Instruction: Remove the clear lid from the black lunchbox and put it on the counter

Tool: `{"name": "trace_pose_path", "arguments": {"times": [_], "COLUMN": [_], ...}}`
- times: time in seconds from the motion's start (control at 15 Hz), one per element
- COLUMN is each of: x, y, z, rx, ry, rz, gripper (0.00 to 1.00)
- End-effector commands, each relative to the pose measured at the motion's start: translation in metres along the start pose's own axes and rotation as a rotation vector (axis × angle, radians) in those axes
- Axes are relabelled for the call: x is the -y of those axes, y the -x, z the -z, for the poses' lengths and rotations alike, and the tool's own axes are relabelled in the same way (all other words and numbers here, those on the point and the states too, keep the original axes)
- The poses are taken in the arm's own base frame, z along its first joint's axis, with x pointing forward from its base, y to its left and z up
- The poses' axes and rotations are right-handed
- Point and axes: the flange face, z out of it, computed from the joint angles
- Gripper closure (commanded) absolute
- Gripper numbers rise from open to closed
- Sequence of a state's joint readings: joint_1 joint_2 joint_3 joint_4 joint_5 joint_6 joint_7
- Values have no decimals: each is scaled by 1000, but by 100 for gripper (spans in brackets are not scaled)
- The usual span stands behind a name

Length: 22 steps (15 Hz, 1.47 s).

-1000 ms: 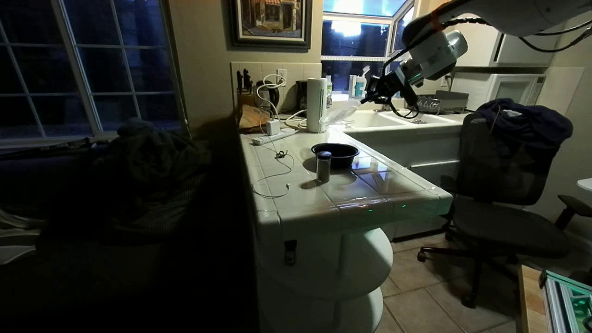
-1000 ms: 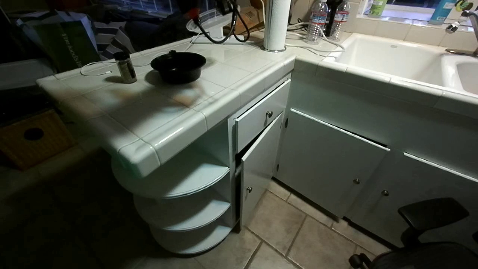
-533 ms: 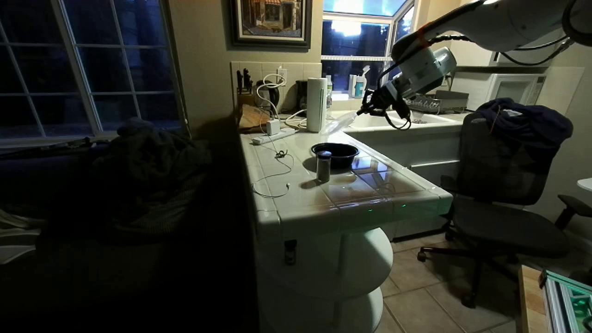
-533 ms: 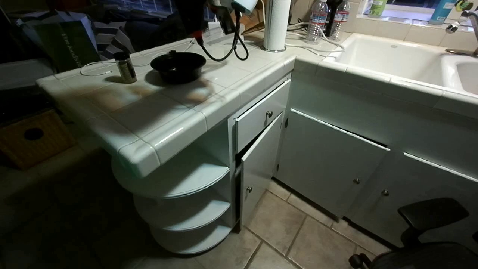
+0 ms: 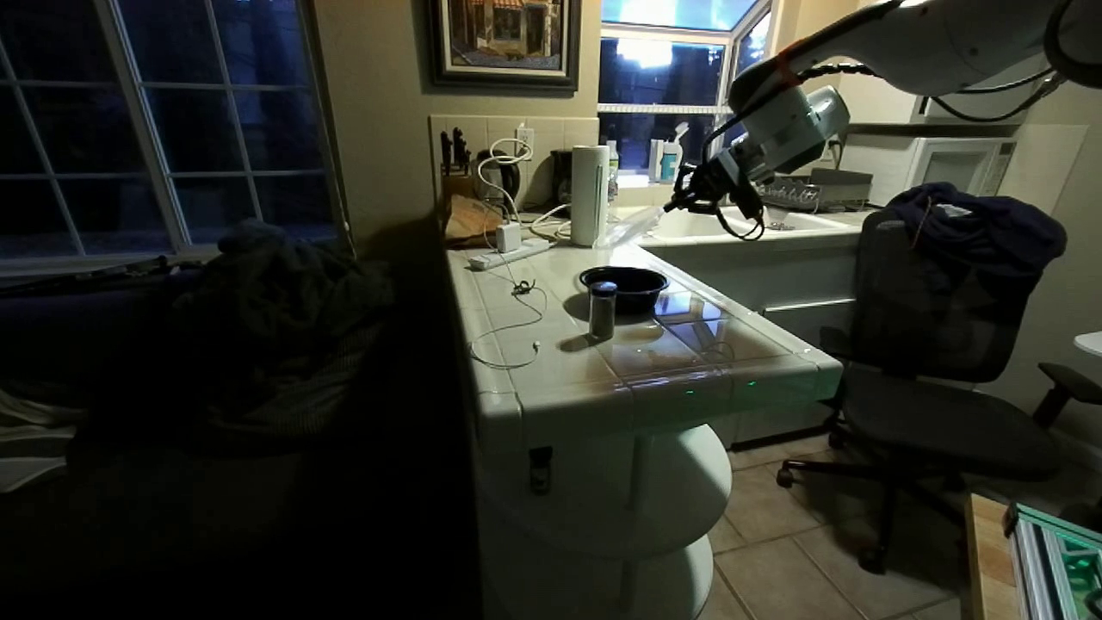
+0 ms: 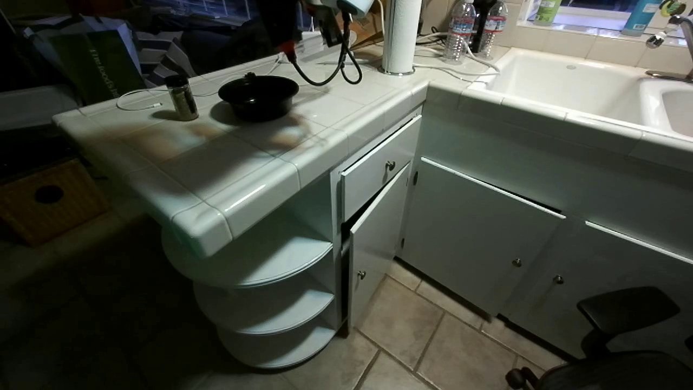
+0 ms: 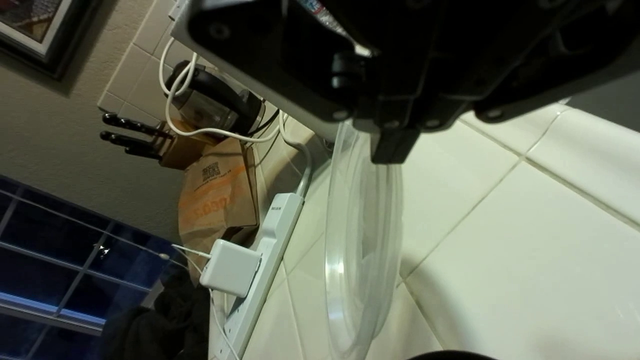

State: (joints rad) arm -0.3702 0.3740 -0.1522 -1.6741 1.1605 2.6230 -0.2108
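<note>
Because the clear lid [image 7: 362,240] slants down from your tool [image 5: 671,207], which pinches its rim, you should level it over the surface [image 7: 515,225].

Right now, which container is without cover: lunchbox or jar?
The black lunchbox: its clear lid is in the gripper; the small jar wears a dark cap.

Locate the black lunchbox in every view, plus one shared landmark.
In an exterior view: black lunchbox, just right of centre.
In an exterior view: black lunchbox, upper part, left of centre.
Wrist view: bottom edge, right of centre, only a dark arc, likely its rim.
Shared landmark: white tiled counter.
</note>
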Motion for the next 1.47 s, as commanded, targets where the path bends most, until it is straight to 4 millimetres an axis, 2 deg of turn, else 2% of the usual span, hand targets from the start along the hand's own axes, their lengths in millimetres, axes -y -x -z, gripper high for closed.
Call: {"name": "trace_pose_path", "arguments": {"times": [0.0, 0.53, 0.87, 1.4], "x": [-1, -10, -16, -32], "y": [-12, -34, -36, -41], "z": [-14, -59, -84, -112], "rx": [-12, 49, 153, 176], "ry": [-20, -23, 16, 131], "rz": [-26, -80, -115, -67], "gripper": [100, 100, 100, 100]}}
